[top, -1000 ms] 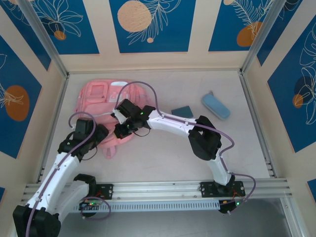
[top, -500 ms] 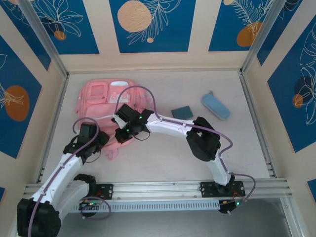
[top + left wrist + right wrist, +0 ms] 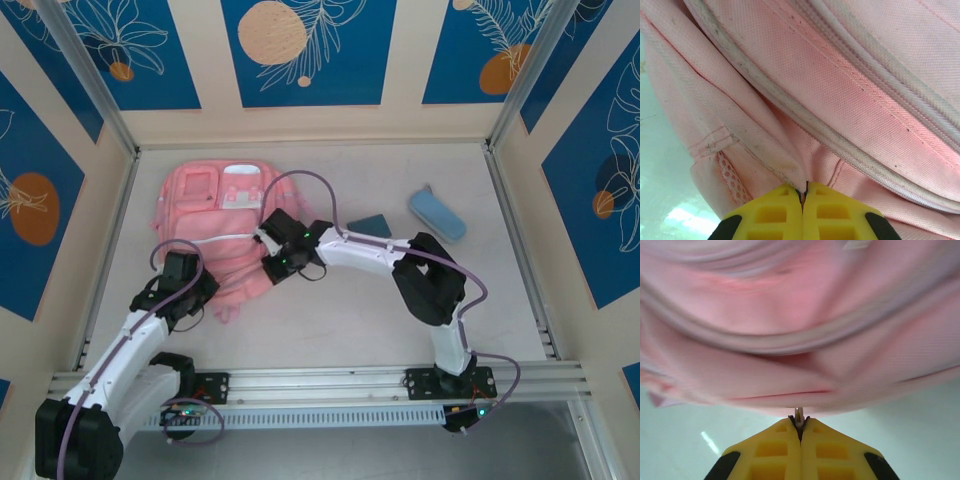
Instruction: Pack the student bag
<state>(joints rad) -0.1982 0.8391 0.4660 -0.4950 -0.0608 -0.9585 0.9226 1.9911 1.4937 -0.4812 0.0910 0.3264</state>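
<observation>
The pink student bag (image 3: 205, 232) lies flat at the back left of the table, its pockets facing up. My left gripper (image 3: 206, 292) sits at the bag's near left corner. In the left wrist view its yellow fingers (image 3: 770, 215) are shut on a fold of the bag's pink fabric (image 3: 805, 170), just below a pale zip trim (image 3: 850, 150). My right gripper (image 3: 273, 268) is at the bag's near right edge. There it is shut on a small metal zip pull (image 3: 798, 414) that hangs from the bag (image 3: 790, 315), which looks blurred.
A light-blue pencil case (image 3: 437, 215) lies at the back right, with a small teal flat item (image 3: 369, 225) beside it. The right arm's cable loops over the bag. Patterned blue walls and metal rails enclose the table (image 3: 340, 320).
The left gripper has shut on the bag's fabric near its near left corner. The right gripper, still shut, has moved right, drawing the bag's edge along.
</observation>
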